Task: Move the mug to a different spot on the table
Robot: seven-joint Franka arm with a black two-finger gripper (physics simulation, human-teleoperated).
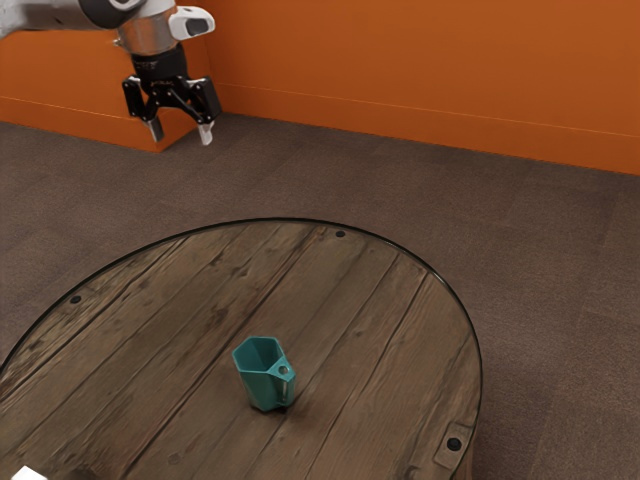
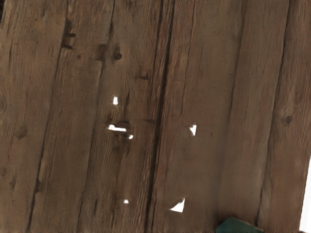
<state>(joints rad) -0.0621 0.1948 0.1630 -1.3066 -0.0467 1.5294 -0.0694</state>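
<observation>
A: What is getting cut off or hiding here?

B: In the exterior view the arm [image 1: 120,15] is running out of frame at 10 o'clock, so just its last links are showing. The table [image 1: 380,300] is losing its near rim and its 9 o'clock side to the border. A white scrap [image 1: 25,473] is poking in at the 7 o'clock corner, and too little of it is showing to name.

A: And from the wrist?

B: The camera is looking down on the table's planks [image 2: 218,97], with small white patches [image 2: 116,128] speckling them; I can't tell what they are. A teal sliver [image 2: 235,226] in the mug's colour is being clipped by the border, and I cannot tell which part it is.

A: Where is the mug sitting?

B: The mug [image 1: 265,372] is standing upright on the wood, toward 6 o'clock from the table's centre, its handle pointing to about 3 o'clock. Its mouth is facing up; only the teal inner wall is showing, and the near rim is hiding the bottom.

A: The gripper?

B: The gripper [image 1: 181,132] is hanging high, at 11 o'clock from the mug and well apart from it, with its fingers spreading wide and gripping nothing.
</observation>
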